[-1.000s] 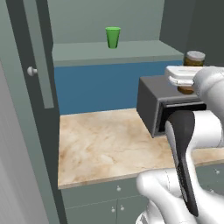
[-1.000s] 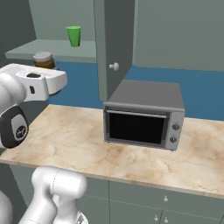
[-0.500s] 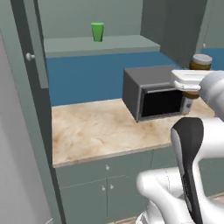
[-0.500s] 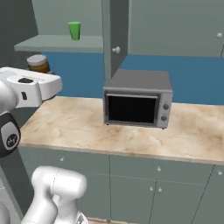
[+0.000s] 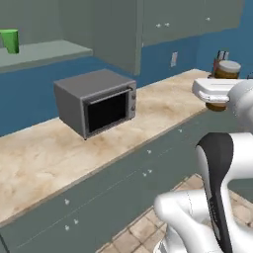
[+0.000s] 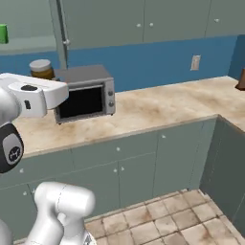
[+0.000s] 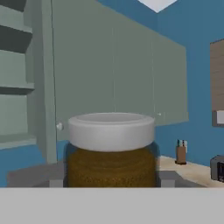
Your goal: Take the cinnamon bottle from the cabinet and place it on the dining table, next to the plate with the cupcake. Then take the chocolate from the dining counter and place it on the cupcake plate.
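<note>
Even flat rendered light, soft faint shadows, no glare, slightly blurry.

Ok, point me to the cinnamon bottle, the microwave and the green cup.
cinnamon bottle (image 7: 111,164): hand view, on its brown body under the grey cap.
microwave (image 5: 106,110): left base view, on its dark door glass.
green cup (image 5: 10,41): left base view, on its side wall, on the shelf.

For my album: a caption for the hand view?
Small brown jar with grey cap held in the pincer, grey-green cupboards behind.
</note>
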You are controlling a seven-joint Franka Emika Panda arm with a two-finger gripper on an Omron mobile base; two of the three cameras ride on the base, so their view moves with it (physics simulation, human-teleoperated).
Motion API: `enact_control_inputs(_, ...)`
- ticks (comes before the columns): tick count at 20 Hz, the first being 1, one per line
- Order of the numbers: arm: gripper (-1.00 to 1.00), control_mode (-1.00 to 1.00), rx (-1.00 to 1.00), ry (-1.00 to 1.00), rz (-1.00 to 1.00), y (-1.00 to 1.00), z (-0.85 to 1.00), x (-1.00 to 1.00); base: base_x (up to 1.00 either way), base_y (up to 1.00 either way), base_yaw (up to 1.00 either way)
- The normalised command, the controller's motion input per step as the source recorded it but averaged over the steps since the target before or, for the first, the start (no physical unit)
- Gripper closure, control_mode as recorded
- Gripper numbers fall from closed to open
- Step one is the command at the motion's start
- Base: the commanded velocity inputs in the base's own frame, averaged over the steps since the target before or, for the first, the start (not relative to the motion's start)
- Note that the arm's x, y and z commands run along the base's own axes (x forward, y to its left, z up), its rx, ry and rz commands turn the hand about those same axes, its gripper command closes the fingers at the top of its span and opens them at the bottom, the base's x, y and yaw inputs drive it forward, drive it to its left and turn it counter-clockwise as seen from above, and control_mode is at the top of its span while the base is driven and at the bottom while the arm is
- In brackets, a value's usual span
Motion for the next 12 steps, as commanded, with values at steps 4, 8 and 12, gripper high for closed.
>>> enact_control_inputs(4,1.0,1.0,0.0,0.0,0.0,0.0,0.0,0.0,-0.09,-0.13,-0.86)
enact_control_inputs(8,1.0,1.0,0.0,0.0,0.0,0.0,0.0,0.0,0.0,-0.01,-0.94)
enact_control_inputs(12,1.0,1.0,0.0,0.0,0.0,0.0,0.0,0.0,0.0,0.0,-0.98)
